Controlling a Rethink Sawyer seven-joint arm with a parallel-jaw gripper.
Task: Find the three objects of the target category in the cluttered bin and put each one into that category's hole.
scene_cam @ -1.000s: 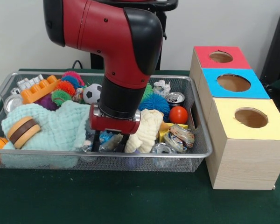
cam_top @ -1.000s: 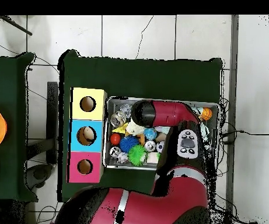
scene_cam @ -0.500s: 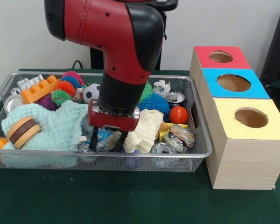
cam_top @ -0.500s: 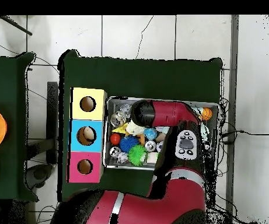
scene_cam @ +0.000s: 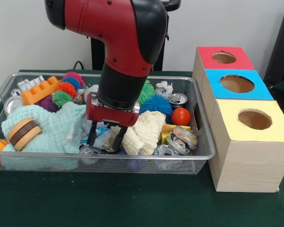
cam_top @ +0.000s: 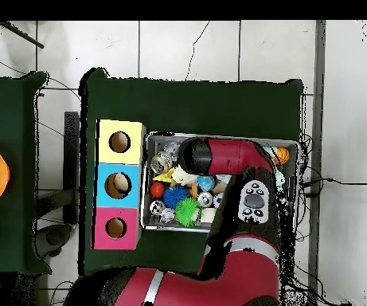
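While the arm (scene_cam: 118, 42) reaches down into the wire bin (scene_cam: 199, 156), the end effector (scene_cam: 104, 140) sits low in the clutter near the bin's front wall. Its two black fingers (scene_cam: 92, 137) stand apart, straddling a clear crumpled bottle (scene_cam: 103, 137); whether they grip it cannot be told. A cream cloth (scene_cam: 143, 132) lies just beside the end effector, and a mint cloth (scene_cam: 57, 127) lies on the other side. A red ball (scene_cam: 181, 116), a blue spiky ball (scene_cam: 157, 104), a can (scene_cam: 178, 99) and an orange block (scene_cam: 40, 90) also lie in the bin. Beside the bin on the green counter (scene_cam: 132, 198) stands a box row with red (scene_cam: 224, 57), blue (scene_cam: 236, 83) and yellow (scene_cam: 254, 119) holes.
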